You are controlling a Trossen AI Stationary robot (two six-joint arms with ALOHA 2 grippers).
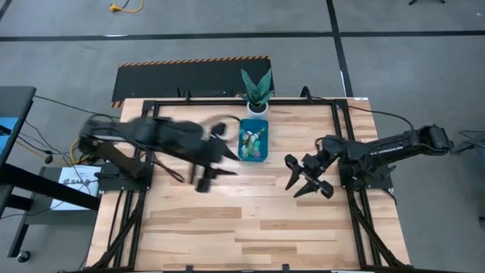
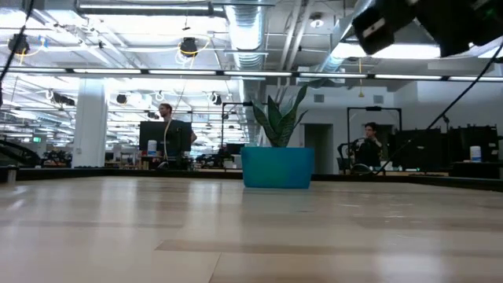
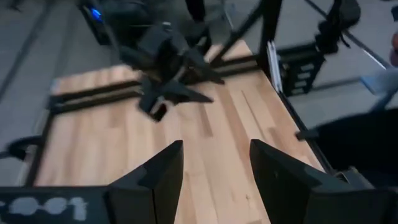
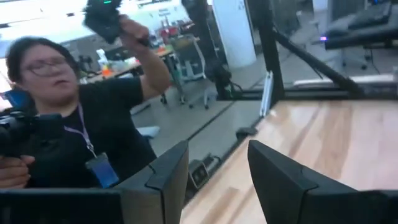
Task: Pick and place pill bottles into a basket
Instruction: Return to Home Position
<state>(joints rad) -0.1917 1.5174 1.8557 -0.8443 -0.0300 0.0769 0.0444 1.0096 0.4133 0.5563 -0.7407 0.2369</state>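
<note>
The pill bottles (image 1: 254, 139) lie in the basket (image 1: 241, 145) by the bench (image 1: 227, 227) far edge. The left pincer (image 3: 216, 146), part open, hangs just beside it; a careless swing home could clip its rim. The right pincer (image 4: 217, 144) moves, part open, near the right edge.

A wooden table (image 1: 227, 227) is filling the high view. A spiky green plant (image 1: 256, 85) in a white pot (image 1: 257, 108) is standing at its 12 o'clock edge. A black mat (image 1: 189, 77) with a striped edge is lying on the grey floor (image 1: 409, 68) toward 11 o'clock. A person (image 4: 81, 143) wearing a lanyard is raising one arm.
</note>
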